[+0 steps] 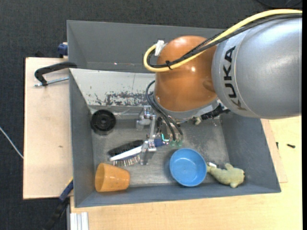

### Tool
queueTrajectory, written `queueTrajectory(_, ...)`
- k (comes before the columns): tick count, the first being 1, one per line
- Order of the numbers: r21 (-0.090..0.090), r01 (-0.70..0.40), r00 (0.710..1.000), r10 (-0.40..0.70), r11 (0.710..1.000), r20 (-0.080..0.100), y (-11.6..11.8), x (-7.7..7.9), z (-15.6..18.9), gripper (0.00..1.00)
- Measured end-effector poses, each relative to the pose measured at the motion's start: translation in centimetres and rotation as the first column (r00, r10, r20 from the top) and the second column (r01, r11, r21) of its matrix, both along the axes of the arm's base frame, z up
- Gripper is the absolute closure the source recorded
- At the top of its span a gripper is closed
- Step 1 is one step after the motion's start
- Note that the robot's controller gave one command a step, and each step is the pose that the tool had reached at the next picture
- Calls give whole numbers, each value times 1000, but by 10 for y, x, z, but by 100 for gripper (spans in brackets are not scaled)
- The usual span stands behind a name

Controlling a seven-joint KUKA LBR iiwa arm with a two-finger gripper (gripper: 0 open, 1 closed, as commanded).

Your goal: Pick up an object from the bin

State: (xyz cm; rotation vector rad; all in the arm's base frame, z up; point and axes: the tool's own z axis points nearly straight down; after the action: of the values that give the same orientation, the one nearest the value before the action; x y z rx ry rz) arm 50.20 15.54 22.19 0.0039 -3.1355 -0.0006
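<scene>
My gripper hangs below the orange wrist cover, near the middle of the bin. It is right at the right end of a black brush with pale bristles, which lies flat on the floor, and I cannot tell whether it touches the brush. A blue bowl stands upright just to the right of the gripper, toward the front wall.
An orange cup lies on its side in the front left corner. A black round cap-like thing sits at the left, near the back wall. A pale yellow-green soft toy lies at the front right. The arm covers the bin's back right.
</scene>
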Motion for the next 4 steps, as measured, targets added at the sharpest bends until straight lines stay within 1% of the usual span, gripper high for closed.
queueTrajectory(1,2,-78,997,78,997,13,-47,61,-151,0)
queueTrajectory(2,4,-80,997,80,997,13,-45,60,-149,100)
queueTrajectory(3,2,-80,997,80,997,12,-45,60,-149,0)
queueTrajectory(4,3,-80,997,80,997,14,-45,61,-148,100)
